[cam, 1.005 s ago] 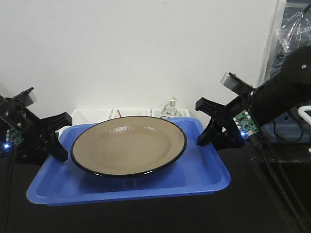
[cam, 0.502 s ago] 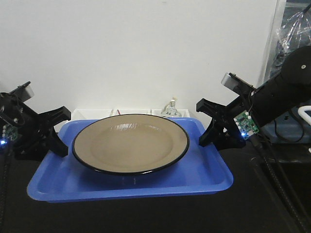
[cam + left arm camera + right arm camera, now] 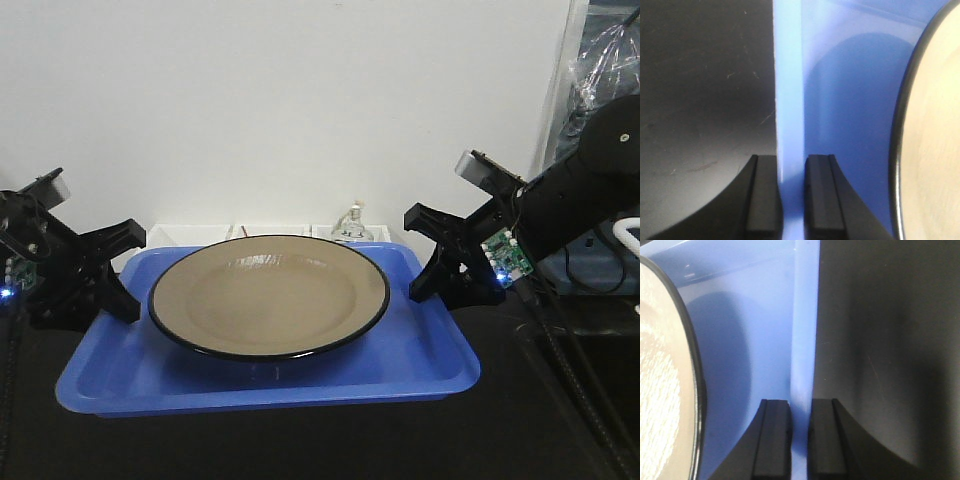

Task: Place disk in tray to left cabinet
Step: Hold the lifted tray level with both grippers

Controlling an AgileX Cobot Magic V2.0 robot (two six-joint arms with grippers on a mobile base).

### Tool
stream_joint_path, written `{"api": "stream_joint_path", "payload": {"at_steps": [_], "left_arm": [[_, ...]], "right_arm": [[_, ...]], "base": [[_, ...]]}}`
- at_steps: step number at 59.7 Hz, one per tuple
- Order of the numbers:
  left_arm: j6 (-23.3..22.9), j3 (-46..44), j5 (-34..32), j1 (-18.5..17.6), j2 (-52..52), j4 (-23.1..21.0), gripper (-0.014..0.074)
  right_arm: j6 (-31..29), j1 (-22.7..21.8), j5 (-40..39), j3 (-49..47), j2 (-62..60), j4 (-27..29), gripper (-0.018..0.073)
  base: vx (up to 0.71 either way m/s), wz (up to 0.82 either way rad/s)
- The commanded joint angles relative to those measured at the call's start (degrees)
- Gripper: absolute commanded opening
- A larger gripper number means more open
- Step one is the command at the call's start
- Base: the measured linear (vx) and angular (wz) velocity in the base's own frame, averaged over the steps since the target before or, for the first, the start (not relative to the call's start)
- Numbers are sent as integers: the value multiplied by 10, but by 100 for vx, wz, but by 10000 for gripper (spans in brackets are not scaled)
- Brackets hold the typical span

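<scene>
**Front view.** The blue tray (image 3: 420,350) was held up above the black surface (image 3: 520,420) before a white wall (image 3: 300,100). The disk (image 3: 268,295) sat inside it, filling most of its width, tan with a thin black rim. The left pincer (image 3: 118,280) met the tray's left edge and the right pincer (image 3: 432,265) its right edge, 1 at each short side. Low white bins (image 3: 180,235) and a small clear bottle (image 3: 352,225) stood just behind the tray's far rim.

**Left wrist view.** The left pincer (image 3: 790,165) was closed to a narrow gap upon the tray (image 3: 840,100), its 2 fingers (image 3: 822,200) clamping the raised rim, 1 inside and 1 outside. The disk (image 3: 935,140) lay to the right, apart from the fingers; the surface (image 3: 700,90) lay to the left.

**Right wrist view.** The right pincer (image 3: 800,407) likewise gripped the rim of the tray (image 3: 755,330) between 2 nearly closed fingers (image 3: 775,440). The disk (image 3: 662,380) lay at the left, the surface (image 3: 880,340) at the right.
</scene>
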Motion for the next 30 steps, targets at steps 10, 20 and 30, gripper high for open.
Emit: {"api": "stream_joint_path", "payload": {"at_steps": [10, 20, 30], "left_arm": [[-10, -22, -29, -18, -32, -127, 0], [-10, -22, -29, -18, -32, -127, 0], [-10, -22, -29, -18, -32, -127, 0]], "right_arm": [[-2, 14, 2, -21, -34, 113, -4], [-2, 14, 2, -21, -34, 114, -4], [-2, 14, 2, -21, -34, 114, -4]], "base": [[0, 0], [0, 0], [0, 0]]}}
